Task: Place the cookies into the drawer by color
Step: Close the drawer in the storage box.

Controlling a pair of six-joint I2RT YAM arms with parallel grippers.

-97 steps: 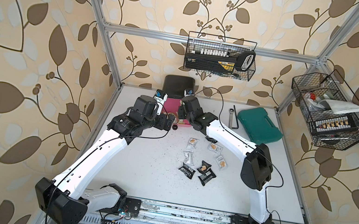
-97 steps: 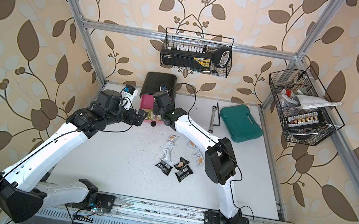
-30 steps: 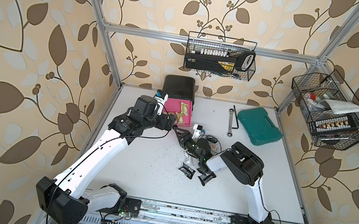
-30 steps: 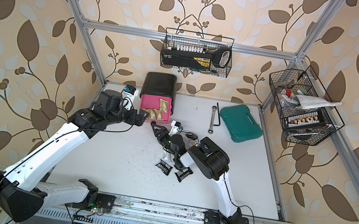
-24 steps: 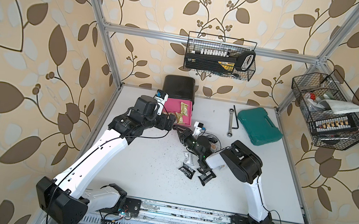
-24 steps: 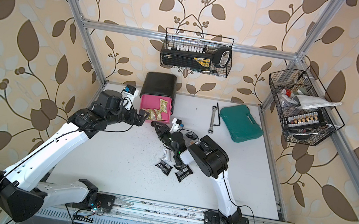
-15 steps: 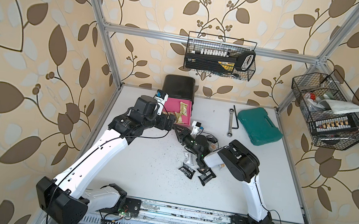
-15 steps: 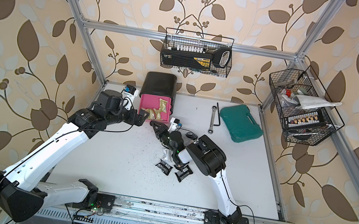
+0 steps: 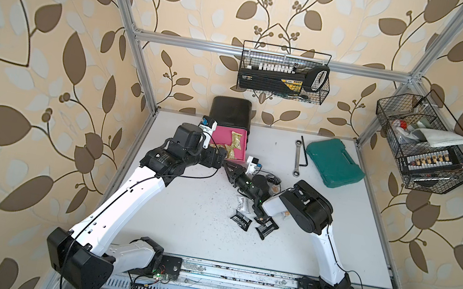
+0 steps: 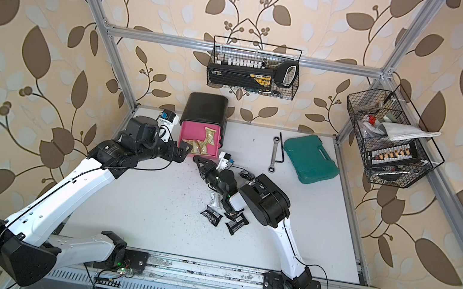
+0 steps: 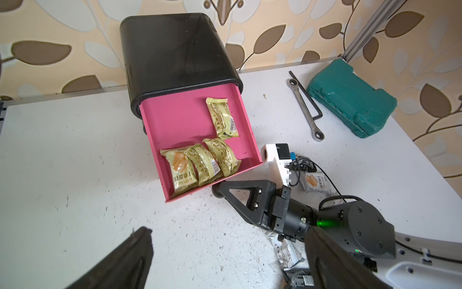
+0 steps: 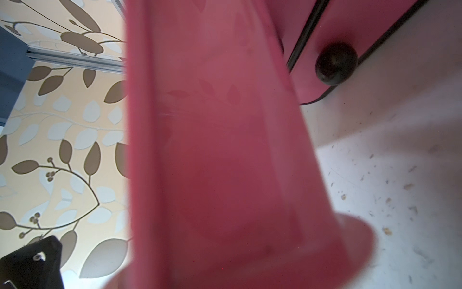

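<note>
The pulled-out pink drawer (image 11: 190, 120) holds four yellow-green cookie packets (image 11: 200, 162). The left gripper (image 11: 227, 234) gapes wide. The right gripper (image 11: 220, 194) is at the drawer front, and how far its jaws stand apart cannot be told.

In the left wrist view, the frontmost yellow-green packet (image 11: 180, 172) in the pink drawer (image 11: 246, 120) carries a row of Chinese characters above a Latin line that looks like "EASYCAKE". Two neighbouring packets show barcodes (image 11: 215, 167), digits too small to read. A white packet (image 11: 315, 184) on the table bears similar characters. The yellow label (image 9: 292, 83) on the black case in a top view is illegible.
</note>
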